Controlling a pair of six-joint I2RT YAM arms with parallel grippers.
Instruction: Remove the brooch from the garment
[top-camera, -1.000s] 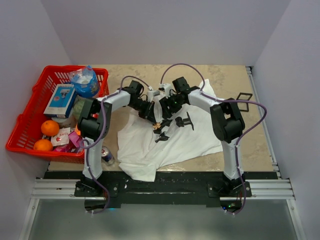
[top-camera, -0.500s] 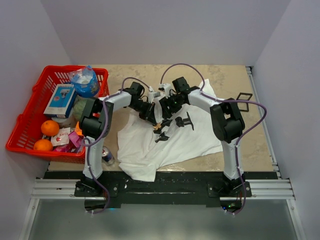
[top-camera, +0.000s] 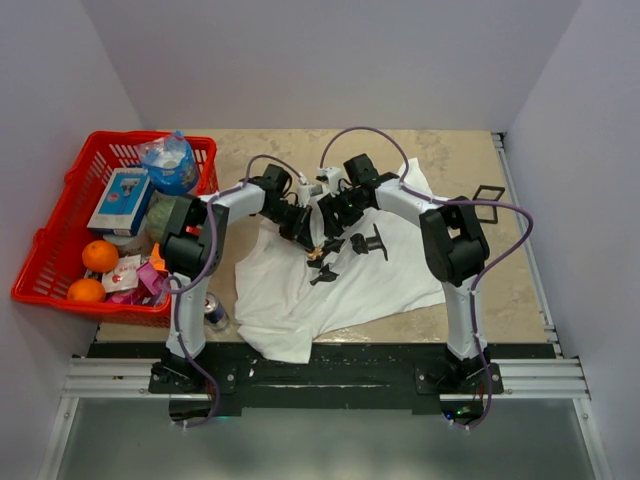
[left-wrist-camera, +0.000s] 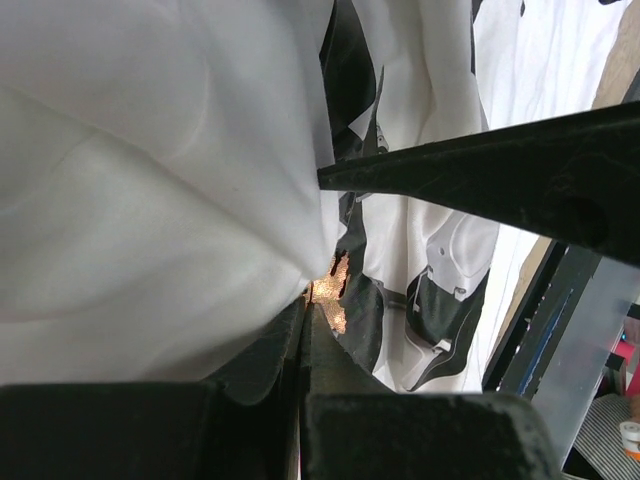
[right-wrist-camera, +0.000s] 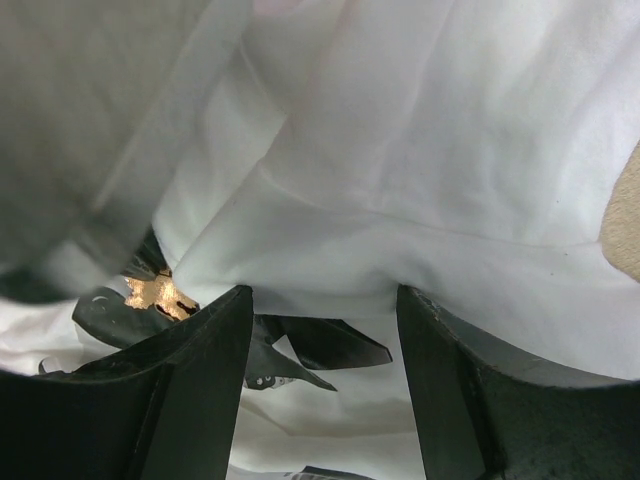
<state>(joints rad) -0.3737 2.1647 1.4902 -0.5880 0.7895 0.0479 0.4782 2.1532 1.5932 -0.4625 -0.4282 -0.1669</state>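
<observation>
A white T-shirt, the garment (top-camera: 345, 285), is spread crumpled over a tan table (top-camera: 460, 160), seen from above, with two robot arms bent inward over its black print. The brooch (left-wrist-camera: 332, 292), a tiny tan-orange piece, is found at the middle of the print, between the two tool tips.

The left gripper (left-wrist-camera: 305, 302) is shown with its jaws pressed together right at the brooch, apparently pinched on its edge. White cloth is drawn up into a peak at those tips, as would be expected if the brooch were being pulled while fastened in the fabric.

The right gripper (right-wrist-camera: 322, 300) is held just beside it with jaws apart, a fold of shirt lying across the gap. No clamping on that fold is seen. It is judged to be placed there so that the cloth can be held down against the pull.

A red basket (top-camera: 35, 270) of groceries is set well apart at the left.
</observation>
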